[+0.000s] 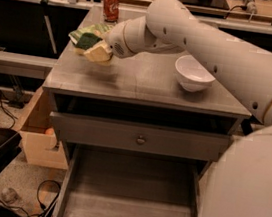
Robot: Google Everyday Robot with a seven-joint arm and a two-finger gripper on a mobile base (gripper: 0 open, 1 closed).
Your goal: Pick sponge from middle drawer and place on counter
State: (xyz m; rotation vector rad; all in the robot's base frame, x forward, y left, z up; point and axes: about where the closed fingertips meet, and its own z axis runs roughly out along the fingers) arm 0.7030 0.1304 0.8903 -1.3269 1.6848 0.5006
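My gripper (pixel 95 49) is over the left part of the counter (pixel 144 84), a flat grey cabinet top. It is shut on the sponge (pixel 87 40), whose dark green face shows between the cream fingers (pixel 100 54). The sponge is held just above the counter, in front of a crinkled green snack bag (pixel 86 28). The middle drawer (pixel 130 200) is pulled open at the bottom of the view; its bare plank floor shows nothing on it. My white arm reaches in from the right across the counter.
A white bowl (pixel 194 73) stands on the right part of the counter. A red can (pixel 110 5) stands at the back left. A closed drawer with a round knob (pixel 140 140) sits above the open one. A cardboard box (pixel 36 137) is on the floor at left.
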